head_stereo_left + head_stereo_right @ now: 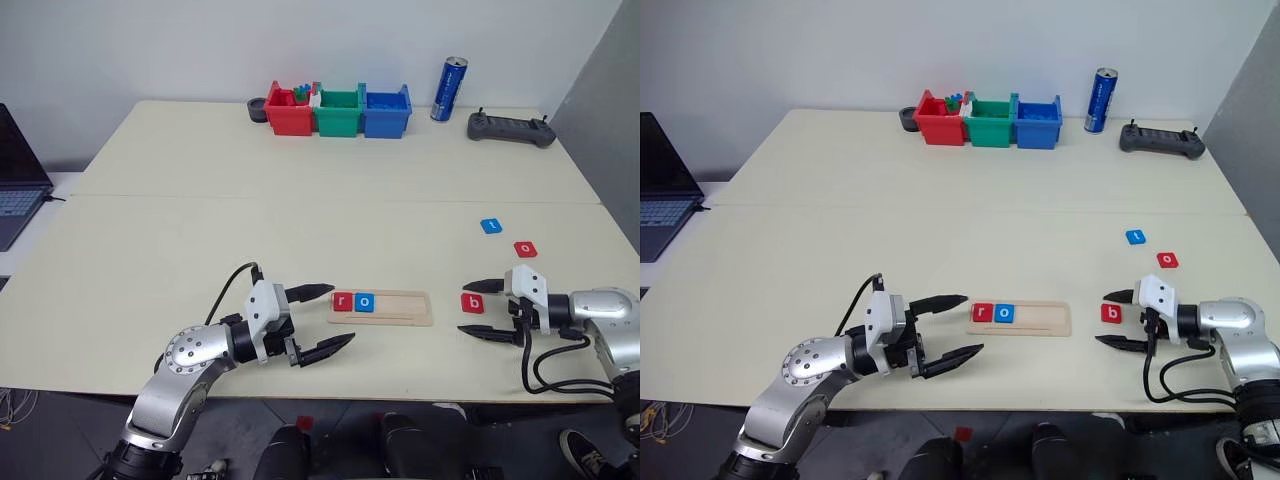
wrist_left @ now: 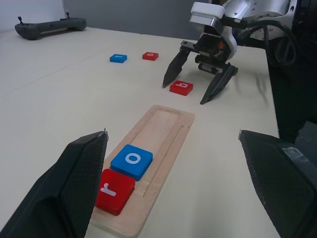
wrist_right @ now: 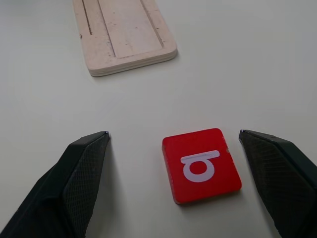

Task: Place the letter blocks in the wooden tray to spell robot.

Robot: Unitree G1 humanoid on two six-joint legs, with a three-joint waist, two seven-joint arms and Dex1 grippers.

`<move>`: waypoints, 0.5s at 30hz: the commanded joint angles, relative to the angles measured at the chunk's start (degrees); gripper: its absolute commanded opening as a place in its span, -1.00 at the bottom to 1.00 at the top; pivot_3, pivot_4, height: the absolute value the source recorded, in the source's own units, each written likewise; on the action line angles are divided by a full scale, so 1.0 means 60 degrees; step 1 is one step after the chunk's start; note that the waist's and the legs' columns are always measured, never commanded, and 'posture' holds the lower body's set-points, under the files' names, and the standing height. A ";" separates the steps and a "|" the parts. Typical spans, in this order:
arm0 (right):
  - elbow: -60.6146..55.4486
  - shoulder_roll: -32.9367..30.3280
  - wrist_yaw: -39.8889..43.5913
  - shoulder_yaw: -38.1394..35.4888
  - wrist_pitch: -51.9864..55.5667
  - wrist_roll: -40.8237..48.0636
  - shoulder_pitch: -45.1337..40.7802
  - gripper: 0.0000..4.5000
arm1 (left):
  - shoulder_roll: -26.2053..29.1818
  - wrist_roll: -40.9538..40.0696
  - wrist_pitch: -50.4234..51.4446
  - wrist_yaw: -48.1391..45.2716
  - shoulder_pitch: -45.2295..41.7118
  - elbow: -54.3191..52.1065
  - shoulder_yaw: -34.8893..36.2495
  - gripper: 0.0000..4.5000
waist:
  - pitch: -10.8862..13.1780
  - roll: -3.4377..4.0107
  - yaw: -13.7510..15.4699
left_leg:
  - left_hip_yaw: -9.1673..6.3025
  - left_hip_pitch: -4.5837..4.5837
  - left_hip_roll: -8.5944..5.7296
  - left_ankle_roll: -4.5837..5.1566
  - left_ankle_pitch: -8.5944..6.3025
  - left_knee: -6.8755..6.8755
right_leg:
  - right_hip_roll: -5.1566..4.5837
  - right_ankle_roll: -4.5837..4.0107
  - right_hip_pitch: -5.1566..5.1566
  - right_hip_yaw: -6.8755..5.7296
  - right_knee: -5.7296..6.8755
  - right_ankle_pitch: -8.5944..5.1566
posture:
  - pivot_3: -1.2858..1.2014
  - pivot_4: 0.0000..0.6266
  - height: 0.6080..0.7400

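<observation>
Silver metal arms, white wrist housings, looping black cables, each claw (image 1: 320, 318) with two tapered black fingers (image 2: 74, 183).

The wooden tray (image 3: 124, 37) is showing pale, unvarnished wood with fine speckled grain (its layered edge looking like plywood), while the red b block (image 3: 200, 165) is looking like smooth, slightly satiny plastic. The table (image 1: 200, 230) is presenting a matt cream surface, and the gripper fingers (image 3: 69, 183) are appearing as finely textured black plastic.
</observation>
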 commanded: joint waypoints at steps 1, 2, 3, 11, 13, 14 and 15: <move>0.0382 -0.0093 0.0066 0.0063 -0.0013 -0.0245 -0.0227 0.99 | 0.0061 -0.0057 -0.0050 -0.0021 -0.0111 -0.0284 0.0026 1.00 | 0.0000 0.0000 0.0003 | -0.0002 0.0003 0.0000 0.0000 0.0000 0.0000 | 0.0000 0.0000 0.0005 -0.0002 0.0000 0.0000 | 0.03 -0.52 1.00; 0.0476 -0.0120 0.0097 0.0094 -0.0074 -0.0292 -0.0242 0.99 | 0.0062 -0.0053 -0.0055 -0.0030 -0.0129 -0.0264 0.0027 1.00 | 0.0000 0.0000 0.0003 | -0.0002 0.0003 -0.0001 0.0000 0.0000 0.0000 | 0.0000 0.0000 0.0006 -0.0001 -0.0001 0.0000 | 0.03 -0.52 1.00; 0.0542 -0.0134 0.0121 0.0111 -0.0123 -0.0325 -0.0253 0.99 | 0.0063 -0.0050 -0.0059 -0.0038 -0.0138 -0.0254 0.0028 1.00 | 0.0000 0.0000 0.0004 | -0.0002 0.0003 -0.0001 0.0000 0.0000 0.0000 | 0.0000 0.0000 0.0008 -0.0002 -0.0002 0.0000 | 0.03 -0.52 1.00; 0.0874 -0.0225 0.0299 0.0092 -0.0007 -0.0266 -0.0444 0.44 | 0.0135 -0.0125 0.0137 -0.0071 -0.0251 -0.0366 0.0037 1.00 | 0.0000 -0.0001 0.0005 | -0.0007 0.0096 -0.0004 0.0002 -0.0002 -0.0009 | 0.0000 0.0001 0.0118 -0.0003 -0.0026 -0.0003 | 0.03 -0.52 1.00; 0.0808 -0.0242 0.0328 0.0083 0.0004 -0.0246 -0.0388 0.13 | 0.0140 -0.0143 0.0212 -0.0033 -0.0268 -0.0443 0.0026 1.00 | 0.0000 -0.0001 0.0002 | -0.0003 0.0104 -0.0003 0.0004 -0.0003 -0.0009 | 0.0000 0.0001 0.0123 -0.0001 -0.0025 -0.0003 | 0.03 -0.52 1.00; 0.0760 -0.0249 0.0331 0.0078 0.0004 -0.0238 -0.0358 -0.04 | 0.0138 -0.0155 0.0272 -0.0005 -0.0290 -0.0501 0.0023 1.00 | 0.0000 -0.0001 0.0001 | -0.0003 0.0107 -0.0003 0.0004 -0.0003 -0.0009 | 0.0000 0.0001 0.0123 -0.0001 -0.0024 -0.0003 | 0.03 -0.52 1.00; 0.0721 -0.0251 0.0329 0.0077 0.0011 -0.0233 -0.0345 -0.21 | 0.0135 -0.0166 0.0326 0.0019 -0.0318 -0.0544 0.0024 1.00 | 0.0000 0.0000 0.0001 | -0.0004 0.0107 -0.0002 0.0004 -0.0003 -0.0009 | 0.0000 0.0001 0.0123 -0.0001 -0.0023 -0.0003 | 0.03 -0.52 1.00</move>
